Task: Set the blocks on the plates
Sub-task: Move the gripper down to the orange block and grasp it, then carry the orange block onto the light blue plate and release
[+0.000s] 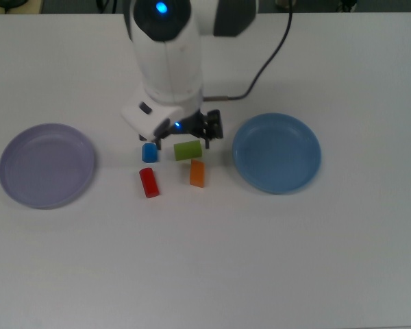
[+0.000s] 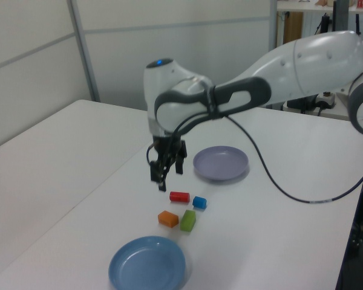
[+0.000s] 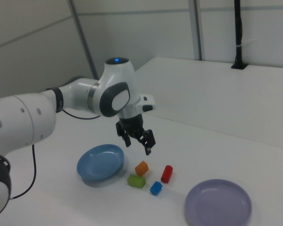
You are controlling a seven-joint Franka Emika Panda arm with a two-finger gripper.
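Four blocks lie close together mid-table: blue block (image 1: 149, 153), green block (image 1: 188, 150), red block (image 1: 148, 182), orange block (image 1: 197, 173). The lavender plate (image 1: 46, 165) is at the top view's left and the blue plate (image 1: 277, 153) at the top view's right; both hold nothing. My gripper (image 1: 180, 139) is open and holds nothing, hovering above the table just behind the blue and green blocks. In the left view the gripper (image 2: 169, 175) hangs above and behind the red block (image 2: 179, 196). In the right view the gripper (image 3: 137, 143) is over the orange block (image 3: 141, 167).
The white arm (image 1: 168, 62) reaches in from the top view's far edge and hides the table under it. A black cable (image 2: 272, 181) trails from the arm over the table. A second white table (image 2: 42, 157) stands at the left view's left.
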